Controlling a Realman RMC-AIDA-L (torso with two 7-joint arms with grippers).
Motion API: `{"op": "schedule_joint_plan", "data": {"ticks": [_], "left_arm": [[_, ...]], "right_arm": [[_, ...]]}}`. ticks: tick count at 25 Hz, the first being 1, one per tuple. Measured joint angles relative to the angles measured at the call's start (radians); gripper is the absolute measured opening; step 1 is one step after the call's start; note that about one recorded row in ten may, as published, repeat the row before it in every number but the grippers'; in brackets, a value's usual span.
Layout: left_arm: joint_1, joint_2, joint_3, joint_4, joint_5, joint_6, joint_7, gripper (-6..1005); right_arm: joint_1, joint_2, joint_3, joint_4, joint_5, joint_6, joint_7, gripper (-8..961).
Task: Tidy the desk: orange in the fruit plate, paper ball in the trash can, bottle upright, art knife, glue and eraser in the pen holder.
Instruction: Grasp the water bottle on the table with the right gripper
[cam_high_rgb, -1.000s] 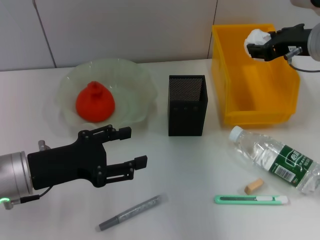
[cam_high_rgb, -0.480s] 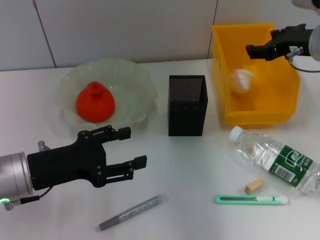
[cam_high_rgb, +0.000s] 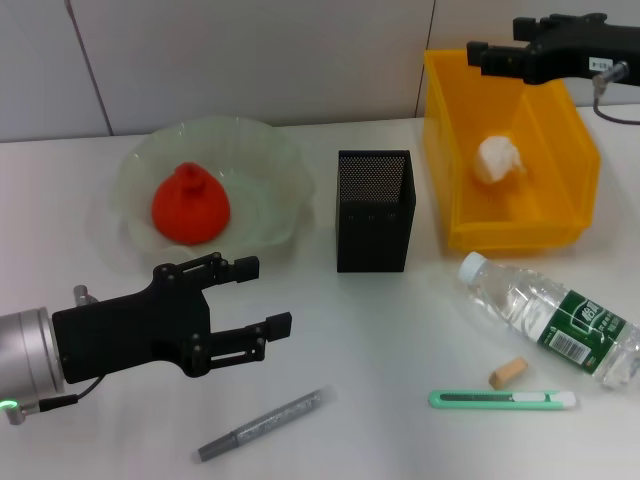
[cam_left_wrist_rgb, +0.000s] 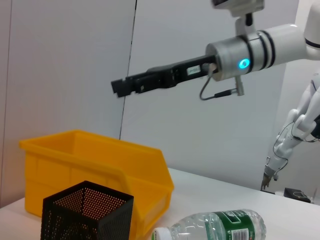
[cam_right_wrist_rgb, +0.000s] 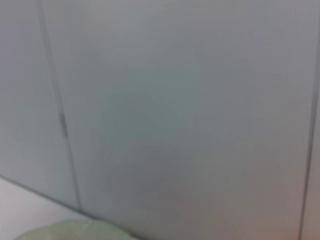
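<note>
The orange (cam_high_rgb: 190, 205) lies in the pale green fruit plate (cam_high_rgb: 272, 145). A white paper ball (cam_high_rgb: 497, 158) rests inside the yellow bin (cam_high_rgb: 448, 150) that serves as trash can. High above the bin's back edge my right gripper (cam_high_rgb: 476, 52) hangs open and empty; the left wrist view shows it from the side (cam_left_wrist_rgb: 121, 86). The bottle (cam_high_rgb: 555, 320) lies on its side at the right. Near it are the tan eraser (cam_high_rgb: 508, 373) and the green art knife (cam_high_rgb: 503, 399). A grey glue stick (cam_high_rgb: 262, 424) lies at the front. My left gripper (cam_high_rgb: 266, 296) hovers open, below the plate.
The black mesh pen holder (cam_high_rgb: 374, 210) stands mid-table between plate and bin. In the left wrist view the pen holder (cam_left_wrist_rgb: 87, 210), the bin (cam_left_wrist_rgb: 100, 160) and the lying bottle (cam_left_wrist_rgb: 215, 227) appear. The right wrist view shows mostly wall.
The right gripper let go of the paper ball, which fell into the yellow bin. That gripper then rose and shifted left. The left arm barely moved.
</note>
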Motion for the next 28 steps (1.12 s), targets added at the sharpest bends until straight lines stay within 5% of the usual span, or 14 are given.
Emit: {"op": "schedule_joint_plan", "data": {"ticks": [17,28], "left_arm": [[0.0,0.0,0.0,-0.026,-0.02,0.007,0.0,791],[0.002,0.001,-0.001,-0.028,-0.025,0.011,0.0,790]], "right_arm": [[0.079,-0.048,0.138,0.136,-0.239,-0.6,0.238,734],[0.134,-0.06,0.155,0.139,-0.453,-0.776,0.288,737]]}}
